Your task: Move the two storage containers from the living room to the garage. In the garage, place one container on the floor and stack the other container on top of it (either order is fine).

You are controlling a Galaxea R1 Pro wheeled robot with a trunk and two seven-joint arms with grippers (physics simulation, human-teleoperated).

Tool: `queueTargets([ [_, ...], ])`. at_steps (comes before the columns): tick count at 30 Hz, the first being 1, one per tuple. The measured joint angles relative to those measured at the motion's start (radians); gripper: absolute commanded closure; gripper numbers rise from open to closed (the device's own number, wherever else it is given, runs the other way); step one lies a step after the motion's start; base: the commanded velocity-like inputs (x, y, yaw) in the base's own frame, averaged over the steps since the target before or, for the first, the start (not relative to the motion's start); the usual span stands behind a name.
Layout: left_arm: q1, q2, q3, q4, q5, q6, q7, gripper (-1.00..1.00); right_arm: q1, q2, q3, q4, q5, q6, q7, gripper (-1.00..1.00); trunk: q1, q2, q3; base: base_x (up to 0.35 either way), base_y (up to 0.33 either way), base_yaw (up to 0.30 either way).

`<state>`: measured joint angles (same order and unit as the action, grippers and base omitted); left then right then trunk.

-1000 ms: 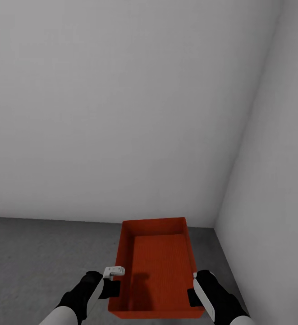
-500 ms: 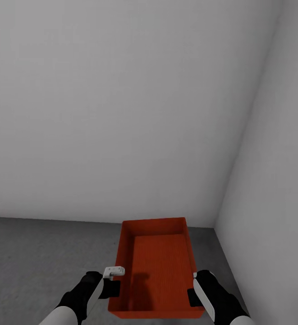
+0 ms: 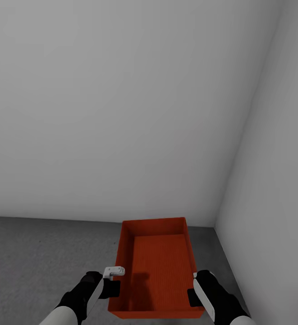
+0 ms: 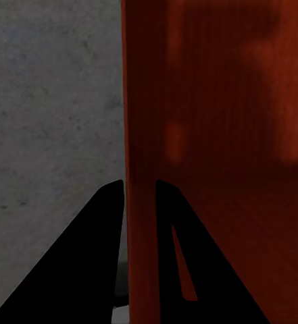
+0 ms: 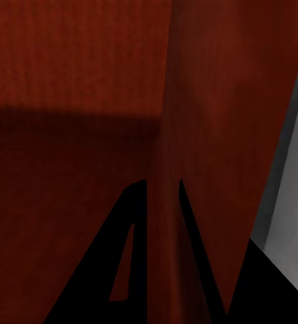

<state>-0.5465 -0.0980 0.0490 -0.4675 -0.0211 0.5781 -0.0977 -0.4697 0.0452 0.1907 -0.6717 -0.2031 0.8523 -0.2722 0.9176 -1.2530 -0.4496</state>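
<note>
A red-orange storage container (image 3: 155, 266) without a lid is held between my two arms above the dark grey concrete floor (image 3: 40, 257) of the garage. My left gripper (image 3: 112, 288) is shut on the container's left wall (image 4: 138, 202), one finger on each side of it. On the opposite side, my right gripper (image 3: 193, 295) is shut on the right wall (image 5: 163, 223) in the same way. The container's inside is bare.
Pale grey-white walls (image 3: 121, 113) meet in a corner at the right (image 3: 239, 158), close behind the container. Open concrete floor stretches to the left.
</note>
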Motion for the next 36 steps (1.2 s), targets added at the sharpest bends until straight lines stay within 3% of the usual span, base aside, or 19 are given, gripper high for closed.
queueTargets([
  [4, 0.0, 0.0, -0.001, 0.0, 0.001, 0.0, 0.0, 1.0, 0.0, 0.0, 0.0, 0.0, 0.0, 0.0, 0.0, 1.0, 0.015, -0.028, -0.013, 0.0, 0.0, 0.0],
  [19, 0.0, 0.0, -0.001, 0.0, 0.001, 0.0, 0.0, 1.0, 0.0, 0.0, 0.0, 0.0, 0.0, 0.0, 0.0, 1.0, 0.015, -0.028, -0.025, 0.0, 0.0, 0.0],
  [36, 0.0, 0.0, -0.001, 0.0, 0.001, 0.0, 0.0, 1.0, 0.0, 0.0, 0.0, 0.0, -0.001, 0.0, 0.0, 1.0, 0.081, -0.147, -0.095, 0.0, 0.0, 0.0],
])
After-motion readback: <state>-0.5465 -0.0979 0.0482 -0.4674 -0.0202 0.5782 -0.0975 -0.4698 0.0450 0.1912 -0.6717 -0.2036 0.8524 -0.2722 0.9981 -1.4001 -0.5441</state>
